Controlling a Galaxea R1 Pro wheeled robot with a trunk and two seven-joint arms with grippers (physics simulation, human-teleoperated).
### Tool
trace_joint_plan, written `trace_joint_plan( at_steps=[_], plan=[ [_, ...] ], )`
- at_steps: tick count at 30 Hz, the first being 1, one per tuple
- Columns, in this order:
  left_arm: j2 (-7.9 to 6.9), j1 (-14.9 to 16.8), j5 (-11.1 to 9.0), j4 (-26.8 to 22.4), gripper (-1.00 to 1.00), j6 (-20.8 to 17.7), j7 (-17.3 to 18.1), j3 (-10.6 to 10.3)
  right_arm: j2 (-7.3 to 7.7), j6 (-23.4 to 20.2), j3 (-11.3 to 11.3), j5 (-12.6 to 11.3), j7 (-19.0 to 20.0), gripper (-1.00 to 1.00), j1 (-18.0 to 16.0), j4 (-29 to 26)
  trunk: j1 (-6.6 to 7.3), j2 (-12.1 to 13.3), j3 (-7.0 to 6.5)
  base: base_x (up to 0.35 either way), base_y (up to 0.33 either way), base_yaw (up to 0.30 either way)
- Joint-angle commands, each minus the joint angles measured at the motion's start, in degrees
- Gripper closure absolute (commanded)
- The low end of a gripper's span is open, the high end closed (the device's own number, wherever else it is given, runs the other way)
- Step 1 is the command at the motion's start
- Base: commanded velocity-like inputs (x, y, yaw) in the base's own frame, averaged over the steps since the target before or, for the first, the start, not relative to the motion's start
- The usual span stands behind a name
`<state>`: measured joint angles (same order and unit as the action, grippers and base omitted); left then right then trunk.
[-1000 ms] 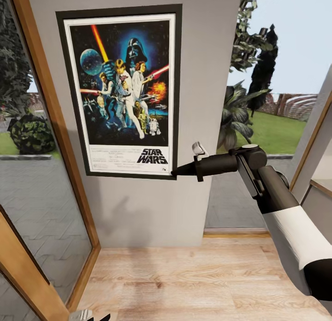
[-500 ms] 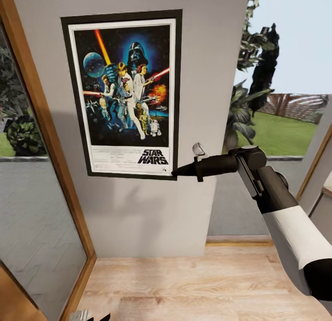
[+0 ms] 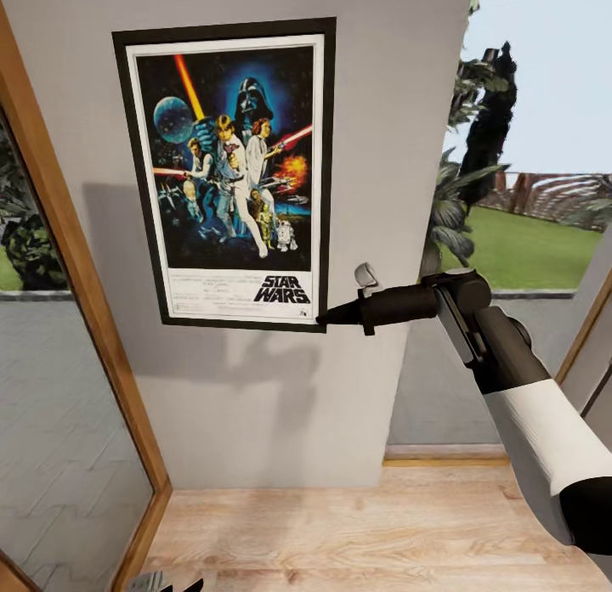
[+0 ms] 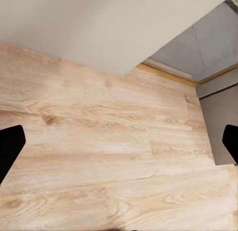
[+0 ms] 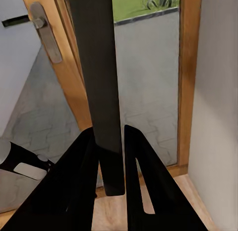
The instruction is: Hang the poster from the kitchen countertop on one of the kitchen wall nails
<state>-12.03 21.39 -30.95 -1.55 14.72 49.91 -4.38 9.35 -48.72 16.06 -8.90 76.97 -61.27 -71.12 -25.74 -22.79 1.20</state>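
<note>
The poster [image 3: 225, 176], an upright Star Wars print in a black frame, hangs upright in front of a grey wall. My right gripper [image 3: 323, 318] is shut on the poster's lower right corner. Along the right wrist view the frame's edge [image 5: 99, 82] runs as a dark strip clamped between the two fingers [image 5: 79, 191]. My left gripper [image 4: 119, 146] is open over the wooden floor, its tips far apart, and it peeks in at the bottom edge of the head view [image 3: 166, 585]. The kitchen countertop is out of view. I see no wall nail.
The grey wall panel [image 3: 255, 388] stands straight ahead. A wood-framed glass door [image 3: 81, 278] borders it on the left, with its handle [image 5: 44, 32] seen past the poster. A window onto the garden [image 3: 527, 235] is at the right. Light wooden floor [image 3: 340, 532] lies below.
The camera has moved: the wall panel now spreads wider across the picture and the door frame sits further left. The poster stays gripped by the right gripper at the same corner.
</note>
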Motion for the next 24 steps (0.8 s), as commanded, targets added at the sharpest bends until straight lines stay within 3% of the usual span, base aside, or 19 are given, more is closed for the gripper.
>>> trace_joint_plan(
  at_steps=[1, 16, 24],
  plan=[
    [-0.03, 0.06, -0.34, 0.05, -1.00, 0.35, 0.09, -0.46, 0.05, -0.58, 0.11, -0.41, 0.02, 1.00, -0.07, 0.01, -0.04, -0.13, 0.13, 0.019, 0.000, 0.000],
    [-0.05, 0.06, -0.34, 0.05, -1.00, 0.35, 0.09, -0.46, 0.01, -0.58, 0.11, -0.41, 0.02, 1.00, -0.07, 0.01, -0.04, -0.13, 0.13, 0.104, 0.000, 0.000],
    [-0.07, 0.06, -0.34, 0.05, -1.00, 0.36, 0.09, -0.46, -0.03, -0.58, 0.11, -0.41, 0.02, 1.00, -0.07, 0.01, -0.04, -0.13, 0.13, 0.273, 0.000, 0.000]
  ],
)
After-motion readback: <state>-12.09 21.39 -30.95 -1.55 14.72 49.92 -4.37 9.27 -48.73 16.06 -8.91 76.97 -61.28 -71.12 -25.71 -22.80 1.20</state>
